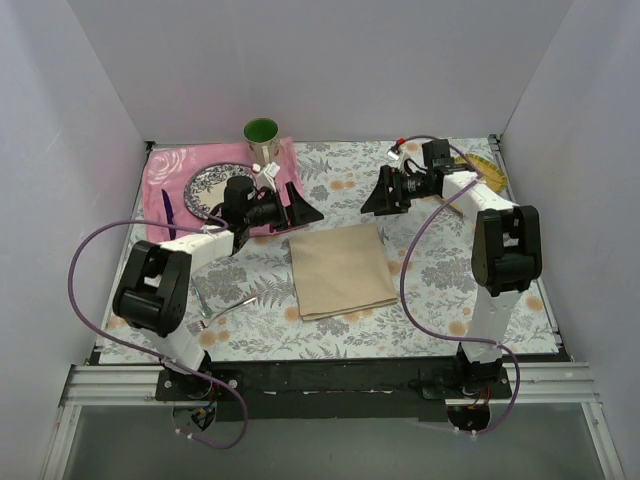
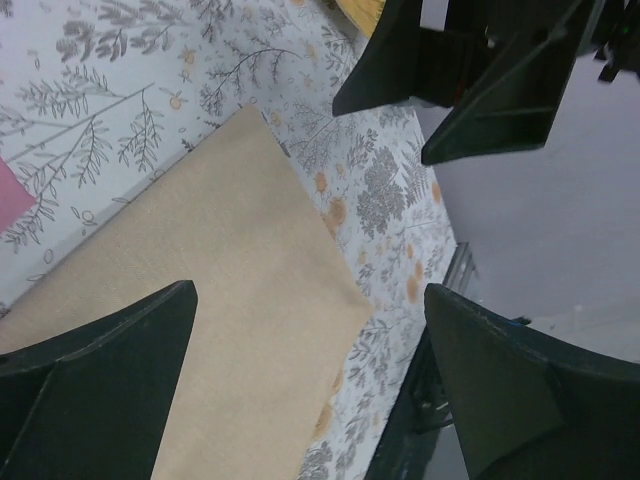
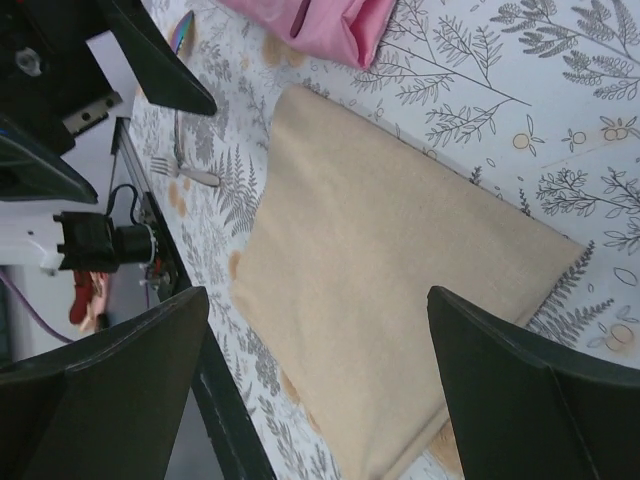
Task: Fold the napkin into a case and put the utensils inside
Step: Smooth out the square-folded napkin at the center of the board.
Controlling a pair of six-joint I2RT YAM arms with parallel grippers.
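The beige napkin lies flat on the floral tablecloth as a folded rectangle, also seen below both wrist cameras. My left gripper hovers open above the napkin's far left corner, holding nothing. Facing it, my right gripper hangs open and empty over the far right corner. The pale fork lies on the tablecloth left of the napkin. The spoon with its iridescent bowl lies just beyond the fork.
A pink mat at the back left carries a patterned plate and a dark purple utensil. A green cup stands on the mat's back right corner. A yellow object lies at the back right. White walls close in three sides.
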